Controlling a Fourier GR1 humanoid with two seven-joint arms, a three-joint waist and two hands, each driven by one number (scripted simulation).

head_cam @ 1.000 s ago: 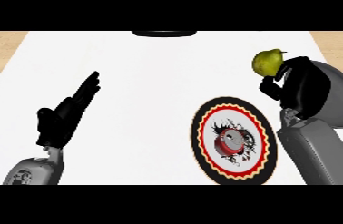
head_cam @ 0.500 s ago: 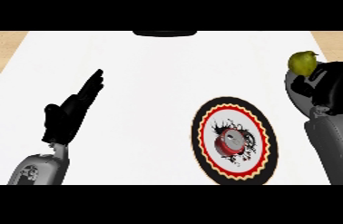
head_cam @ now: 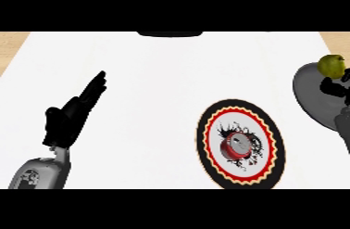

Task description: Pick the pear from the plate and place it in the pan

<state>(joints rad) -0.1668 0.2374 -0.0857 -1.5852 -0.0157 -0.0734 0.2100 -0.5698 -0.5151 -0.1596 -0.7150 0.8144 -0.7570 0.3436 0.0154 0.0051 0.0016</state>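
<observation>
A yellow-green pear [head_cam: 331,65] is at the far right, held from below by my right hand [head_cam: 335,87], whose black fingers curl round it. Pear and hand are over a grey round pan [head_cam: 307,95] that is cut off by the view's right edge. The plate [head_cam: 206,144], with a black rim, a red and yellow ring and a red and grey picture in its middle, lies right of centre with nothing on it. My left hand [head_cam: 70,116] rests open at the left, fingers straight and pointing up and to the right.
A dark, flat object [head_cam: 169,34] shows at the far edge of the white counter [head_cam: 164,84]. Wooden surface [head_cam: 12,42] borders the counter at the top left corner.
My right hand has carried the pear to the right, away from the plate and over the grey pan, which now shows. The left hand has barely moved.
</observation>
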